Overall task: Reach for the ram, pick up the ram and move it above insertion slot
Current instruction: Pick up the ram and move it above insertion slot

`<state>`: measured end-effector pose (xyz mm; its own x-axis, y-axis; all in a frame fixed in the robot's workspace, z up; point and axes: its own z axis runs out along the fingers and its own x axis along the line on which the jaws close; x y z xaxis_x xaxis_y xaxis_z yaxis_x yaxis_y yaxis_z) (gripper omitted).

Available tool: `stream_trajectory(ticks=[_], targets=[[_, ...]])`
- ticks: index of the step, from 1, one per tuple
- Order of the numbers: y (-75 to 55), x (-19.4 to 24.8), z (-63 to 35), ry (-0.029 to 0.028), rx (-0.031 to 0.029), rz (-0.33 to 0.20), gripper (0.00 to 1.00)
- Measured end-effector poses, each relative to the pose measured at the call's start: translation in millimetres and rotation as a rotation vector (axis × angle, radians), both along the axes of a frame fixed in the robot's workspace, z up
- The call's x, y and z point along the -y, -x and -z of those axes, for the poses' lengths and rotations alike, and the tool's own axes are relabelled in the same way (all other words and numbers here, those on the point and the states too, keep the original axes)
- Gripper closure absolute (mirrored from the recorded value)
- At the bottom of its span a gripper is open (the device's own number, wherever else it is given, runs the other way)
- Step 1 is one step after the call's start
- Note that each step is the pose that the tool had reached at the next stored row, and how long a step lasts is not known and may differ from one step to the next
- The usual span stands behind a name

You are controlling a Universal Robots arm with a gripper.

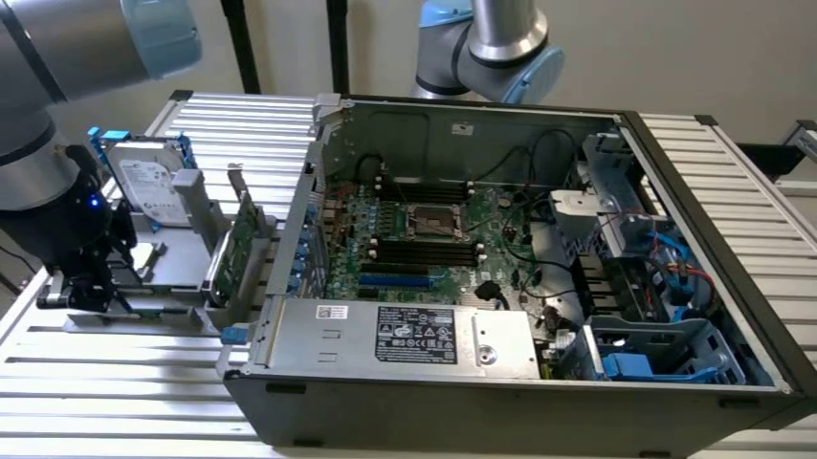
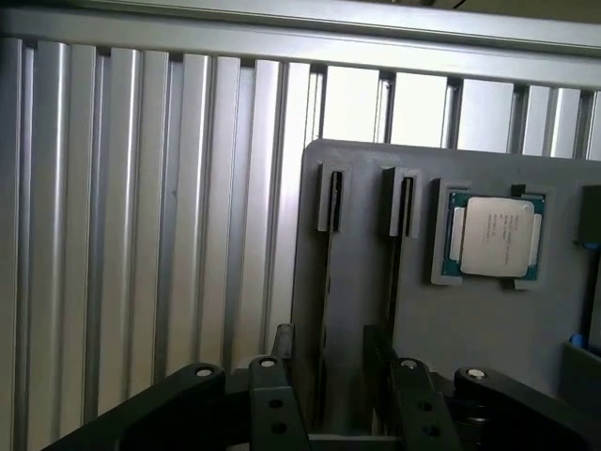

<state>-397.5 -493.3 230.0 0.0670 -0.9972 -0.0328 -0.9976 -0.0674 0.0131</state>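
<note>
The gripper [image 1: 84, 287] hung low over the near end of the grey holder [image 1: 172, 258], on the exterior view's left. Its fingers [image 2: 282, 376] stood apart and gripped nothing.

In the wrist view they straddled a narrow groove running along the holder. A thin dark strip in that groove, seen edge-on, looked like the ram [image 2: 325, 282], though its surface could not be made out. It lay between the fingers and touched neither. A second, matching groove ran just beside it on the holder.

Past that groove a CPU [image 2: 495, 235] sat flat in a square recess of the holder. At the holder's far end a hard drive [image 1: 143, 182] with blue rails leaned upright. A green card [image 1: 237, 251] stood on edge at the holder's side nearest the open case [image 1: 511, 402].

Holder and case both rested on the slatted desk [image 1: 128, 382], the case to the holder's right in the exterior view. Another arm [image 1: 492, 48] rose behind the case, well apart from the holder.
</note>
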Motion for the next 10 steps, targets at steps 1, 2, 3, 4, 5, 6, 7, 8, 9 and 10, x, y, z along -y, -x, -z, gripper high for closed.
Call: stream_trajectory(ticks=[1,2,3,4,5,6,7,8,9,10], targets=[[-0.2,0.0,1.8,0.0001,0.0000,0.000,0.58],[-0.3,0.0,3.6,0.0000,0.0000,-0.001,0.58],[-0.4,0.1,5.6,0.0000,0.0000,-0.001,0.58],[-0.4,0.1,7.4,0.0000,0.0001,-0.001,0.58],[-0.4,0.1,9.2,-0.0001,0.0001,-0.001,0.58],[-0.4,0.1,10.9,0.0000,0.0000,-0.002,0.58],[-0.4,0.1,12.8,0.0000,0.0001,-0.002,0.58],[-0.4,0.1,14.6,-0.0001,0.0001,-0.003,0.58],[-0.4,0.1,16.4,0.0000,0.0001,-0.003,0.58],[-0.4,0.1,18.2,0.0000,0.0000,-0.003,0.58]])
